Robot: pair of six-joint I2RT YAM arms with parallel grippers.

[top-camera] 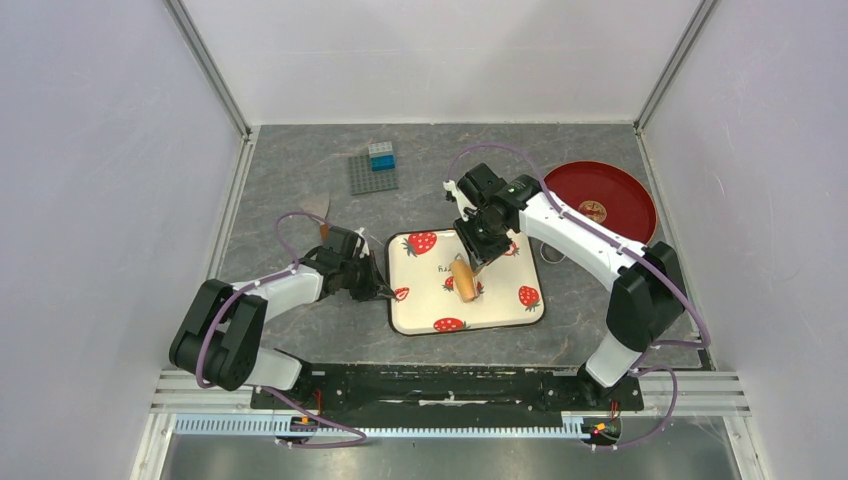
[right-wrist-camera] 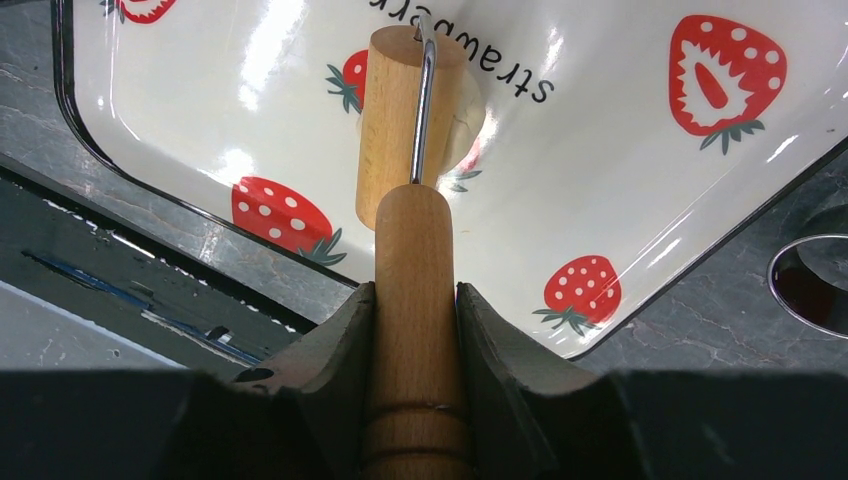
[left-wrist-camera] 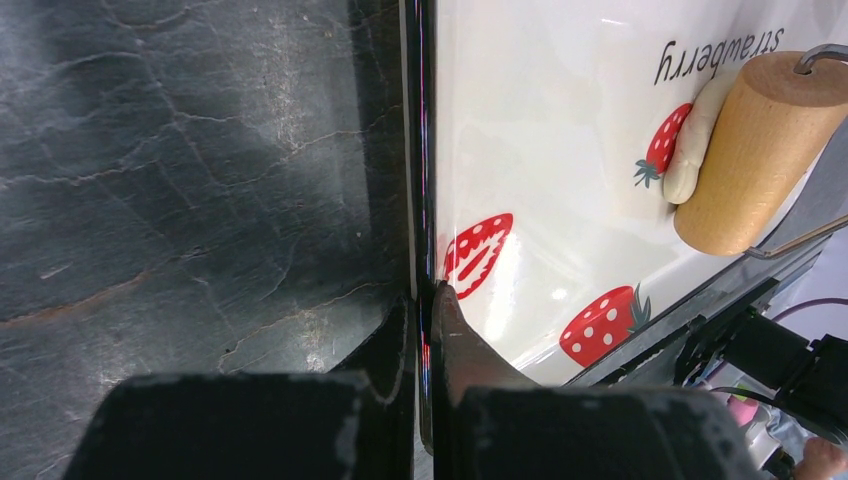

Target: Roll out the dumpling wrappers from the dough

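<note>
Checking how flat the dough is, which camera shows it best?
Left wrist: the dough lies as a pale strip against the roller. The right wrist shows only an edge behind the roller; the top view shows it too small to judge.

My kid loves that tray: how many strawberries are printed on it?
7 strawberries on the tray: far-left corner, left rim, near edge, near-right corner, far right, one beside the roller, one mostly under the dough. The roller may hide more.
</note>
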